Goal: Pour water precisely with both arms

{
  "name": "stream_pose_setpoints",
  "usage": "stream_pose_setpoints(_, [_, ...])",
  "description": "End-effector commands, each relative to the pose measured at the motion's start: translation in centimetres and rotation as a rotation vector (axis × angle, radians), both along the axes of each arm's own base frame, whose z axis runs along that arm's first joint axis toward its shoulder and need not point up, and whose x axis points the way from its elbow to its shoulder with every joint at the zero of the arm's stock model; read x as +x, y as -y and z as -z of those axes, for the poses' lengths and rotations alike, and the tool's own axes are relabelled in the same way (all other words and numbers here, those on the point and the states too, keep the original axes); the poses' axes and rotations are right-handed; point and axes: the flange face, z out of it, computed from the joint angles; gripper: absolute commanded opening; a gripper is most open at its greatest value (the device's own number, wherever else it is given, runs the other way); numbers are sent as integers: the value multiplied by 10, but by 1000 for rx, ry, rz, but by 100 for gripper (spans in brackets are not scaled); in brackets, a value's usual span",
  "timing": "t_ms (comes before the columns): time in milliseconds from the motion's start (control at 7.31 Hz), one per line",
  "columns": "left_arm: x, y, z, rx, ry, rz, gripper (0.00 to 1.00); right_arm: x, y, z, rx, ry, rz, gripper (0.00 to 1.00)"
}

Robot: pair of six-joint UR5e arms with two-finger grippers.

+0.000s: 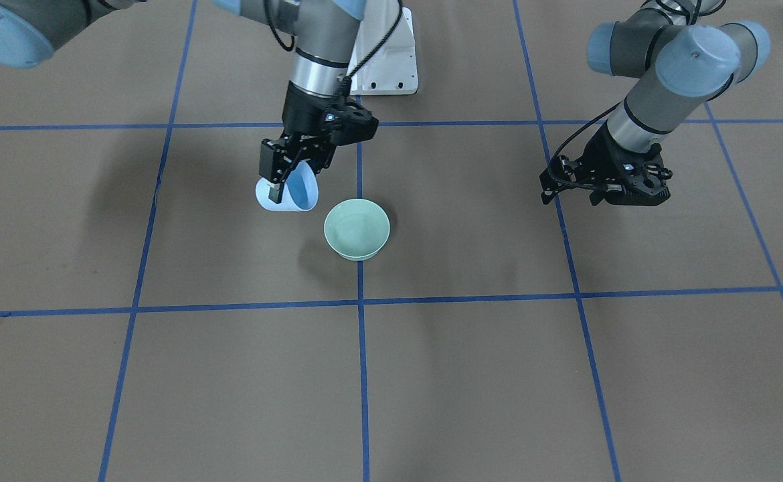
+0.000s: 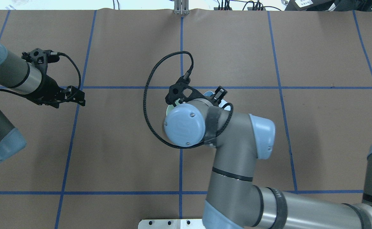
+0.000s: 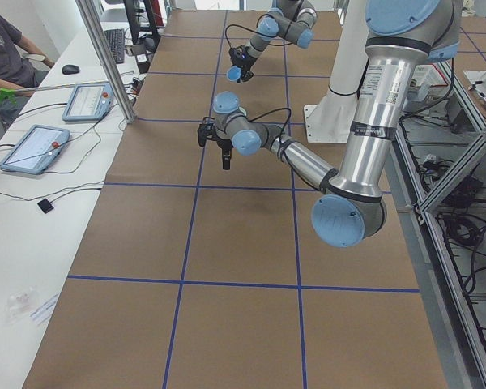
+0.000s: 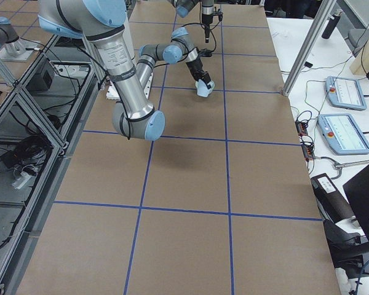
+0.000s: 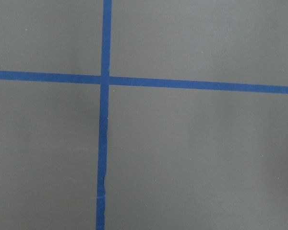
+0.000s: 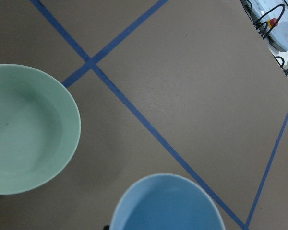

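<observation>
Bench [image 1: 565, 375]: brown sheet, blue tape grid. Two vessels in play, both near the middle cross of tape.

Right arm [image 2: 233, 165]: reaches to the bench centre, wrist bent down over the vessels. Left arm [image 1: 659, 94]: parked well apart on its own side, wrist low over bare bench; its wrist view shows only tape lines.

Mint-green bowl [image 1: 358, 253]: upright on the bench, sitting on a tape line.

Pale blue cup [image 1: 301, 191]: just beside the bowl, not touching it, clear of the bench. Tipped hard, mouth turned toward the bowl. The lip is beside the bowl's rim and not over it, as the right wrist view shows.

Right pincer [image 1: 281, 187]: clenched around the cup's body, both fingers outside the wall.

Left pincer [image 1: 549, 187]: carries nothing; its jaws are parted.

Water [image 6: 24, 139]: no stream between the vessels and no puddle on the sheet. A faint pale ring low inside the bowl may be its edge, though the view is too soft to be sure. No liquid made out in the cup.

Progress, as a judgement: pour looks largely done or paused. Left to do: right the cup and set it down. The left arm has no share in the work at present.
</observation>
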Motion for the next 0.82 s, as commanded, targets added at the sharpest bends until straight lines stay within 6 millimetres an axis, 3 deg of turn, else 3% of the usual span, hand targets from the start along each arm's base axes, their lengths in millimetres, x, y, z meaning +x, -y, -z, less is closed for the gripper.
stream_pose_setpoints(0, [-5, 3, 2, 3, -3, 10, 100, 83, 14, -40, -47, 99, -43, 45])
stream_pose_setpoints(137, [-5, 2, 4, 6, -7, 13, 100, 107, 20, -67, -62, 139, -52, 45])
stream_pose_setpoints(411, [-9, 3, 8, 12, -11, 20, 100, 172, 22, -157, -37, 271, -80, 45])
stream_pose_setpoints(547, [-12, 5, 8, 14, -8, 28, 100, 200, 25, -190, -51, 312, -91, 45])
stream_pose_setpoints(684, [-18, 7, 10, 19, -11, 38, 100, 210, 23, -217, -39, 404, -129, 46])
